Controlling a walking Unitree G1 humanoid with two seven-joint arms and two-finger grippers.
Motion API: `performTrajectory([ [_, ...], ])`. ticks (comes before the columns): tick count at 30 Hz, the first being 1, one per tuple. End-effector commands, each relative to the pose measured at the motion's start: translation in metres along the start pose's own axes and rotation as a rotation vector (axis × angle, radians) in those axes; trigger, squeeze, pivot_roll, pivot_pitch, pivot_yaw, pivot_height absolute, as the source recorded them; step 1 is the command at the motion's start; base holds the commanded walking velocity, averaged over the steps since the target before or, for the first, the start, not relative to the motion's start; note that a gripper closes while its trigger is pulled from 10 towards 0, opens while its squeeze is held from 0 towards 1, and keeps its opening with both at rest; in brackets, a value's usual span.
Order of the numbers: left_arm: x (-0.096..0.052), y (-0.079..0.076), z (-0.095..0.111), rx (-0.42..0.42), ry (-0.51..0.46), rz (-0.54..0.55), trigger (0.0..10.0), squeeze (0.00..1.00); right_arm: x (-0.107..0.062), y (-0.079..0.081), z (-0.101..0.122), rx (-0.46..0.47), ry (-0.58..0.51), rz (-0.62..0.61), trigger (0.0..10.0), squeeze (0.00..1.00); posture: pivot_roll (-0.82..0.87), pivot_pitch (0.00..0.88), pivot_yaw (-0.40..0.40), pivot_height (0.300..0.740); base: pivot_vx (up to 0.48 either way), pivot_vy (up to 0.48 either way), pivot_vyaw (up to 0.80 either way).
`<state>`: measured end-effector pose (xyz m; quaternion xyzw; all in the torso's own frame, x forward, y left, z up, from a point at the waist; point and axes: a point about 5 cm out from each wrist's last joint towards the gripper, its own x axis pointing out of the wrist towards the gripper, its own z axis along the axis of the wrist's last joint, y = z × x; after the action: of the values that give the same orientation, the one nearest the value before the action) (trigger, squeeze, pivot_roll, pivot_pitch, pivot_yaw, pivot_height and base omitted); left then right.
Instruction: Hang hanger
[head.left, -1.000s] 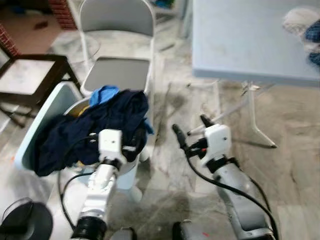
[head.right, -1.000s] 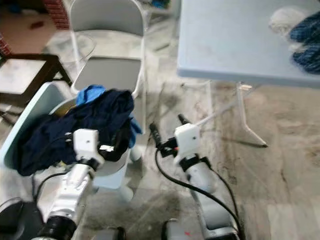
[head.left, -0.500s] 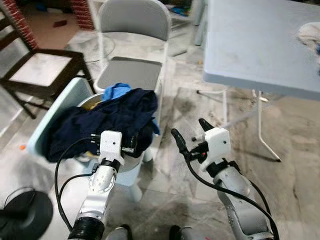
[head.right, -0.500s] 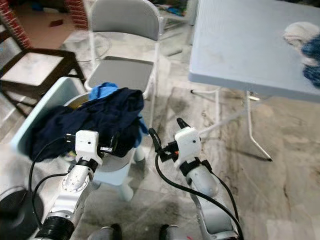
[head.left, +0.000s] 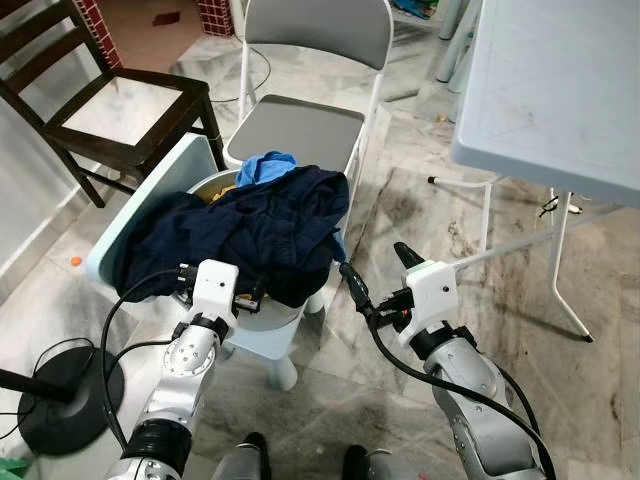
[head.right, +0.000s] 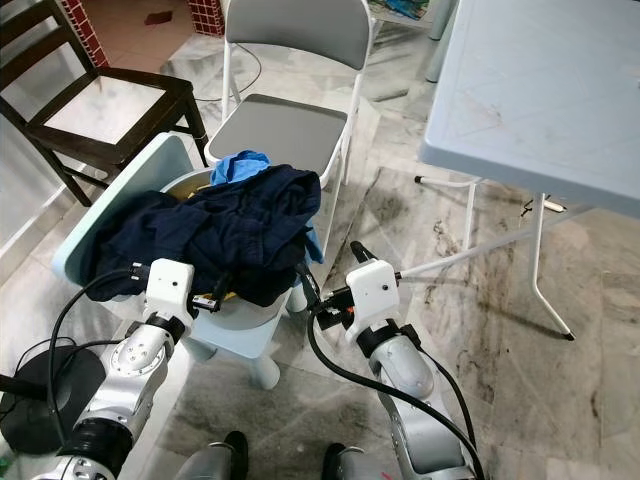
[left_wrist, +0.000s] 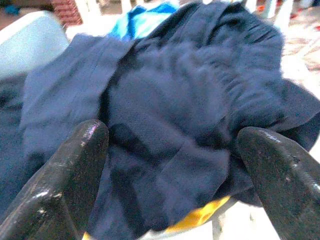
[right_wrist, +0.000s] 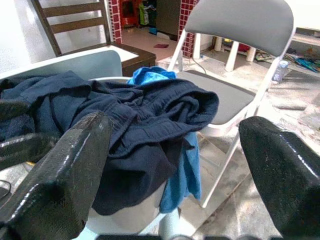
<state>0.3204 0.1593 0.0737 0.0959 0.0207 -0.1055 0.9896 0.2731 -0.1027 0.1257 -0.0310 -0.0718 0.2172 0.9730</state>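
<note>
Left wrist view showed the left gripper (left_wrist: 175, 135) spread wide just before a heap of navy clothes (left_wrist: 170, 100) piled in a whitish tub on a pale blue chair. The right gripper (head.left: 378, 265) hung beside the tub, equally spread and empty. No hanger could be made out. A yellow sliver (left_wrist: 200, 216) under the cloth might be one, so its axis and heading were unreadable. If so, probably light, stiff and slick, and best pinched at the neck.
</note>
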Motion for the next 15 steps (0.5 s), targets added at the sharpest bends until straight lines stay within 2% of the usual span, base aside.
performTrajectory([
  [1, 0.000, 0.001, 0.000, 0.034, -0.006, -0.032, 10.0, 0.00, -0.002, -0.001, 0.004, 0.004, -0.015, -0.012, 10.0, 0.00, 0.02, 0.269, -0.044, 0.740, 0.000, 0.000, 0.00],
  [2, 0.003, 0.001, 0.008, 0.083, -0.037, -0.068, 10.0, 0.00, -0.003, -0.001, 0.004, 0.007, -0.012, -0.018, 10.0, 0.00, 0.02, 0.271, -0.041, 0.740, 0.000, 0.000, 0.00],
  [4, 0.004, 0.001, 0.009, 0.103, -0.031, -0.082, 10.0, 0.00, -0.004, -0.001, 0.003, 0.010, -0.008, -0.024, 10.0, 0.00, 0.02, 0.274, -0.039, 0.740, 0.000, 0.000, 0.00],
  [6, 0.004, 0.002, 0.004, 0.111, 0.005, -0.092, 10.0, 0.00, -0.004, -0.001, 0.002, 0.011, -0.006, -0.028, 10.0, 0.00, 0.01, 0.276, -0.037, 0.740, 0.000, 0.000, 0.00],
  [9, 0.004, 0.002, -0.013, 0.129, 0.126, -0.131, 10.0, 0.00, -0.005, -0.001, 0.002, 0.013, -0.004, -0.029, 10.0, 0.00, 0.02, 0.280, -0.038, 0.740, 0.000, 0.000, 0.00],
  [13, 0.008, 0.005, -0.019, 0.129, 0.189, -0.150, 10.0, 0.00, -0.005, -0.001, 0.002, 0.015, 0.004, -0.023, 10.0, 0.00, 0.01, 0.284, -0.038, 0.740, 0.000, 0.000, 0.00],
  [14, 0.008, 0.005, -0.019, 0.124, 0.204, -0.159, 4.7, 0.00, -0.005, -0.001, 0.002, 0.015, 0.005, -0.021, 10.0, 0.00, 0.01, 0.286, -0.039, 0.740, 0.000, 0.000, 0.00],
  [15, 0.008, 0.005, -0.022, 0.128, 0.229, -0.170, 2.9, 0.00, -0.005, -0.001, 0.002, 0.015, 0.006, -0.020, 10.0, 0.00, 0.01, 0.287, -0.039, 0.740, 0.000, 0.000, 0.00],
])
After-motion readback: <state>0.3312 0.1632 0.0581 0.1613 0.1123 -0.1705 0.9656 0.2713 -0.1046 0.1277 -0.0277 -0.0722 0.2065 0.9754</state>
